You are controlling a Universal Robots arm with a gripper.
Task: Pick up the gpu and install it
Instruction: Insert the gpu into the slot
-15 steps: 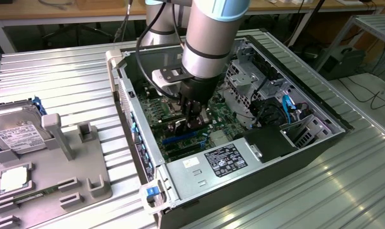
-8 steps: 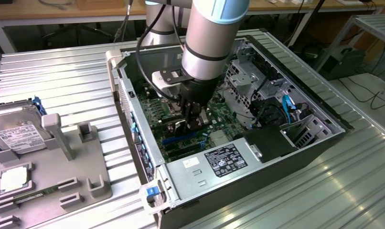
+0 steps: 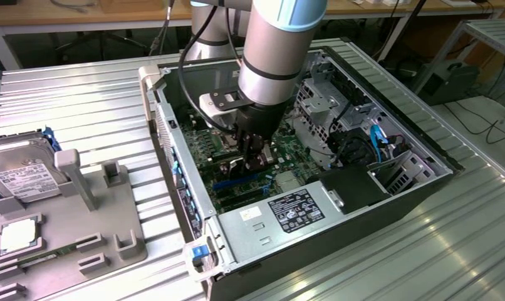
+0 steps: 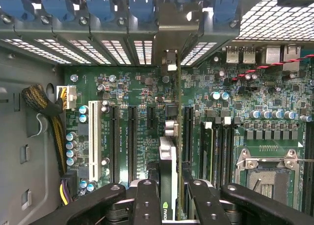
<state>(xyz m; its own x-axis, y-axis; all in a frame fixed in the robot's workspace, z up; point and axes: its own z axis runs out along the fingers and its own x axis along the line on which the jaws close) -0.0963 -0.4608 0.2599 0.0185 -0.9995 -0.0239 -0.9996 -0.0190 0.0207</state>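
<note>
Your gripper (image 4: pixel 169 195) is down inside the open computer case (image 3: pixel 420 182), right over the motherboard (image 4: pixel 122 83), and its fingers (image 4: pixel 147 200) are closed narrow on the gpu (image 4: pixel 168 156), one on each face of the card. You're holding the gpu edge-on above the motherboard, in line with the long black expansion slots (image 4: pixel 132 141), its metal bracket end toward the case's rear slot covers (image 4: pixel 142 9). You can't tell whether its lower edge has met a slot; the card's own body hides that. In the exterior view most of the gripper (image 3: pixel 254 164) is visible below the arm. Beside the case, a hard drive (image 3: pixel 22 172) sits in a grey holder (image 3: pixel 110 232), partly cut off.
</note>
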